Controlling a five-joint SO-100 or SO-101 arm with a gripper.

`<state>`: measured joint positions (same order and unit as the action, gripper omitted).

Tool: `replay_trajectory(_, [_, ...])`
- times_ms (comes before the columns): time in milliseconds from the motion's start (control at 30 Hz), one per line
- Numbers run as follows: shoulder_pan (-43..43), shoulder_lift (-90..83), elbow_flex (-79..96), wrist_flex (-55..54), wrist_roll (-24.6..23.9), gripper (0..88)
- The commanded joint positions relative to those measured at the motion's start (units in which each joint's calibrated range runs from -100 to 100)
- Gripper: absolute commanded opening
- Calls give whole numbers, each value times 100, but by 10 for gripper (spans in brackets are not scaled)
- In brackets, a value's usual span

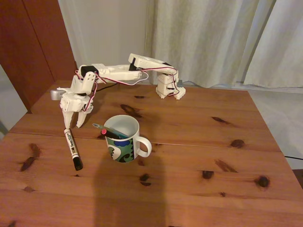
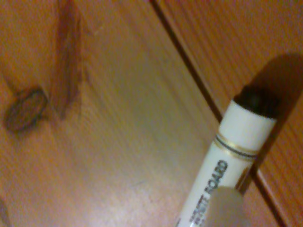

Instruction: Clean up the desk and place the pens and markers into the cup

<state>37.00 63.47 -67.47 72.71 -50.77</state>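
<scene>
The white two-finger pincer points down at the reddish-brown pine plank desk, its fingers apart and one of them just above the top end of the thick white marker with black cap. Contact with the marker cannot be confirmed. The marker lies flat, extending from the pincer toward the camera. To the pincer's right in the fixed view stands the white ceramic mug with green-blue swirl, holding a teal translucent pen and a red-ended pen. In the blurred wrist view, the marker lies across the desk seam.

white printed arm — black motors, red-and-white cables — pale claw
</scene>
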Motion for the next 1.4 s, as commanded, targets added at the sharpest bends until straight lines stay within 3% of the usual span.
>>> replay_trajectory(0, [60, -55, -259, 11, -99, 155])
replay_trajectory(600, [-29, -377, -205, 149, -209, 155])
replay_trajectory(833, [-206, -1941, 1337, 862, 48, 157])
replay_trajectory(1067, [-479, -3364, 3222, 837, 169, 156])
replay_trajectory(1367, [-519, -3662, 3582, 897, 132, 156])
